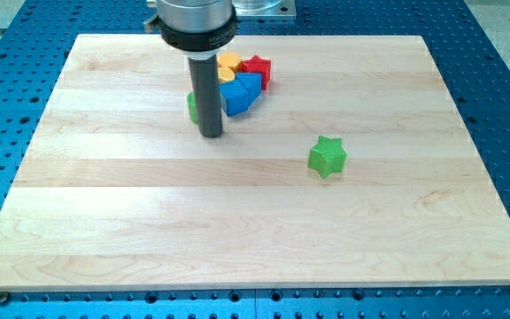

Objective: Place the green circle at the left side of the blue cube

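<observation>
The green circle (191, 106) is mostly hidden behind my rod; only a green sliver shows at the rod's left. My tip (212, 135) rests on the board just below and right of it. The blue cube (248, 86) sits to the right of the rod, with another blue block (234, 97) against its upper right. The green circle lies left of these blue blocks, close to them.
An orange block (229, 63) and a red block (258, 66) crowd above the blue blocks near the view's top. A green star (328, 156) lies alone right of centre. The wooden board (104, 221) sits on a blue perforated table.
</observation>
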